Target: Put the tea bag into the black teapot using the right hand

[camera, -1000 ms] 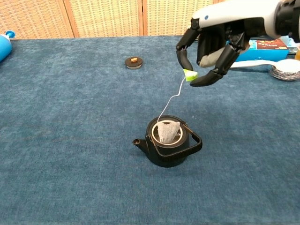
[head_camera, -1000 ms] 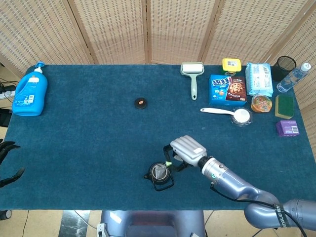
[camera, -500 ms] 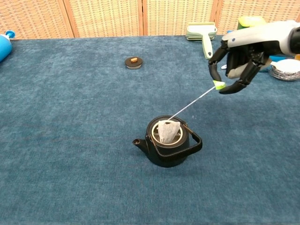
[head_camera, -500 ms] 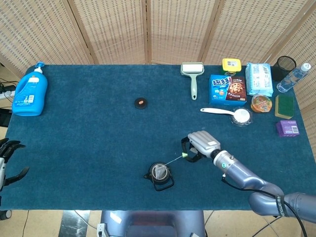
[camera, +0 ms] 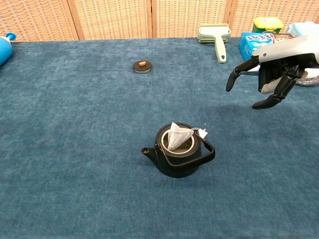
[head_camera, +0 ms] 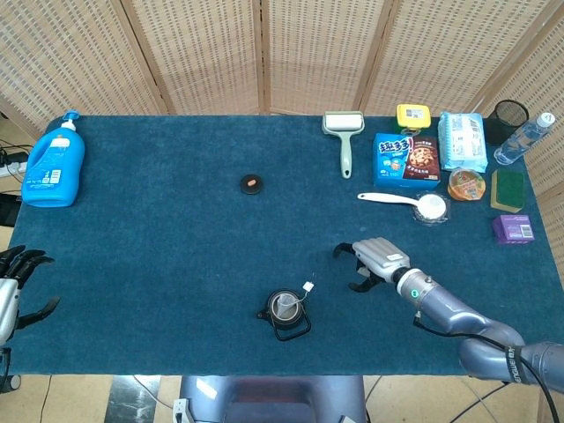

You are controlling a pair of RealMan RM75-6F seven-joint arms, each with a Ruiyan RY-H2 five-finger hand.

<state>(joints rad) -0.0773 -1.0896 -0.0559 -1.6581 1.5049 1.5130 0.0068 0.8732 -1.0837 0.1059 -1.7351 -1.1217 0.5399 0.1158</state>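
Observation:
The black teapot [camera: 178,155] [head_camera: 284,313] stands near the front of the blue table, lid off. The tea bag [camera: 175,137] sits in its mouth, sticking up a little, with its string and small tag [camera: 203,132] draped over the rim by the handle. My right hand [camera: 271,74] [head_camera: 372,260] hovers to the right of the pot, fingers spread, holding nothing and well apart from the tag. My left hand [head_camera: 16,286] shows at the left edge of the head view, off the table, fingers apart and empty.
The teapot's lid [camera: 142,65] lies behind the pot at mid-table. A lint roller [camera: 215,37], snack box [head_camera: 405,159], white spoon [head_camera: 405,203] and other small goods fill the back right. A blue detergent bottle [head_camera: 53,163] stands at the back left.
My right hand let go of the tag and drew away to the right, opening. The string went slack and the tag dropped onto the pot's rim. The tea bag stayed in the pot.

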